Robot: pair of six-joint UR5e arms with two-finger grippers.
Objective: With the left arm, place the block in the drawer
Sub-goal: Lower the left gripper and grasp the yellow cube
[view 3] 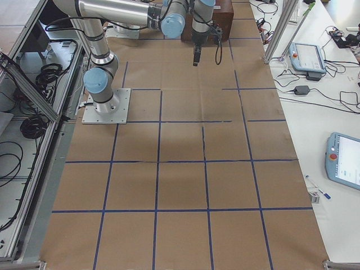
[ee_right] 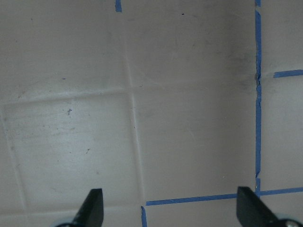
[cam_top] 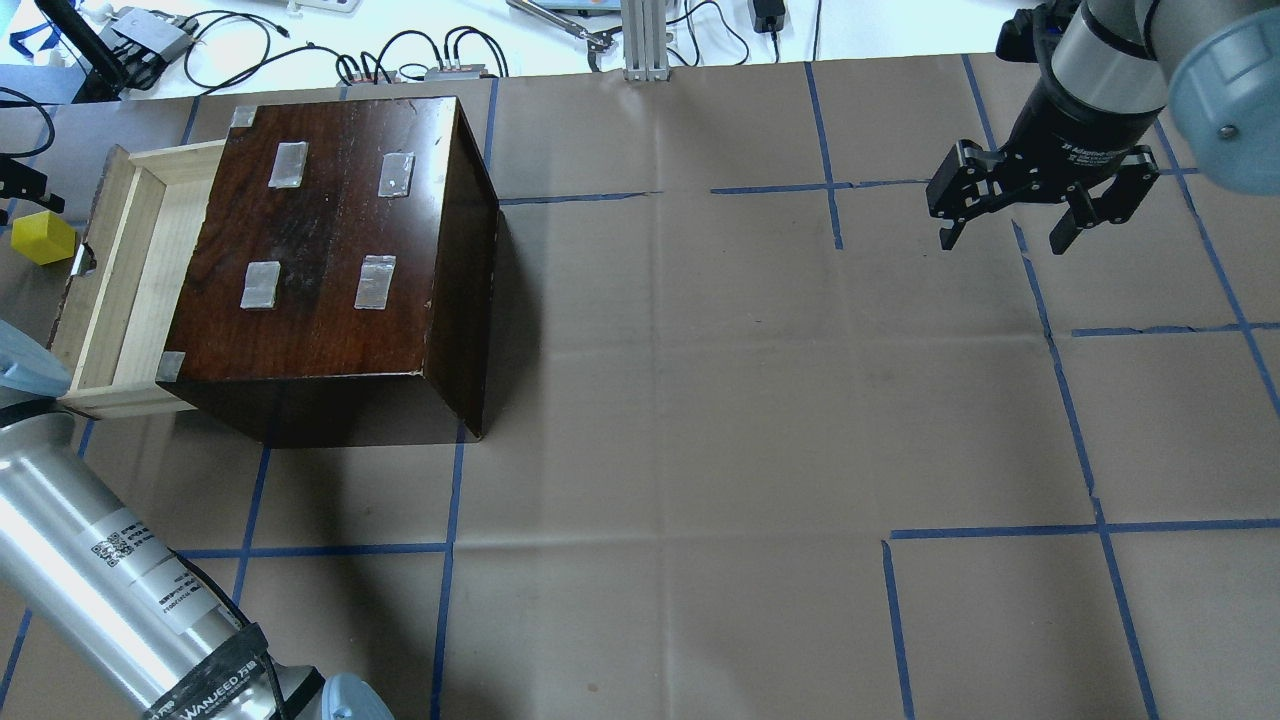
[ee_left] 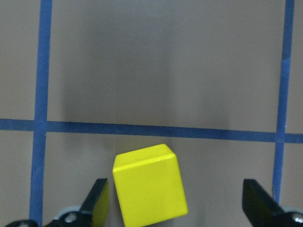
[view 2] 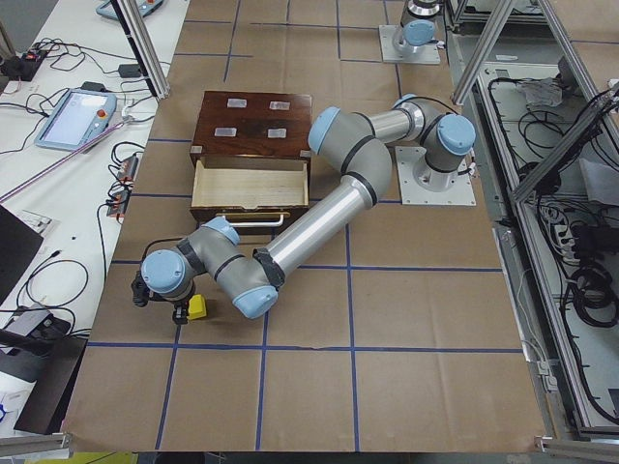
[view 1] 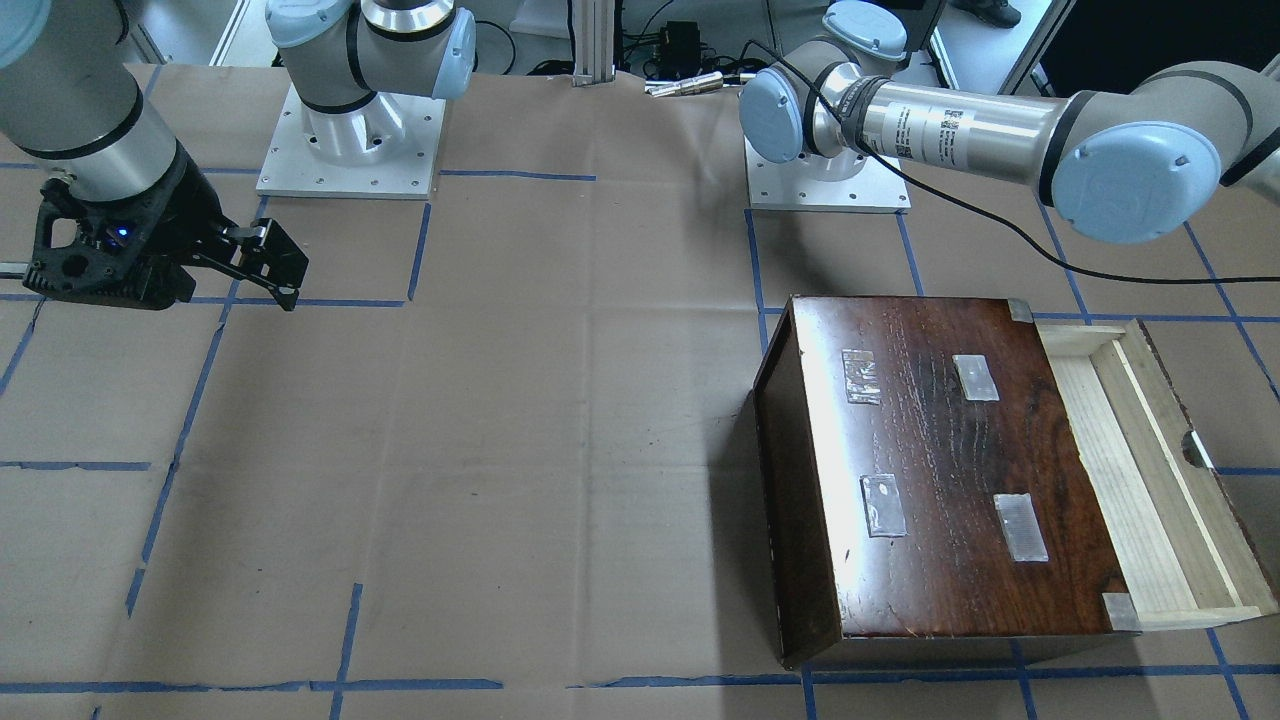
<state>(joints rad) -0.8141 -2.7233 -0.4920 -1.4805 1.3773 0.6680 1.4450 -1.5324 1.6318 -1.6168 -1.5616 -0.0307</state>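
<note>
Fingers (ee_left: 97, 205) of my left gripper (ee_left: 177, 208) stand spread wide above the yellow block (ee_left: 149, 184), beside the open drawer (cam_top: 135, 280); my right gripper (cam_top: 1003, 243) is spread too.

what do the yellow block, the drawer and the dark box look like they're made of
The block: smooth, evenly bright yellow with a soft sheen and rounded edges, probably plastic or painted wood. The drawer: pale, unfinished-looking wood, faint grain, matte. The box: dark brown wood with visible grain, under a glossy varnish that reflects light.

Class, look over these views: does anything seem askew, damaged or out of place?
The block sits slightly twisted and off-centre below the open left hand, much closer to one side. Nothing else stands out.
</note>
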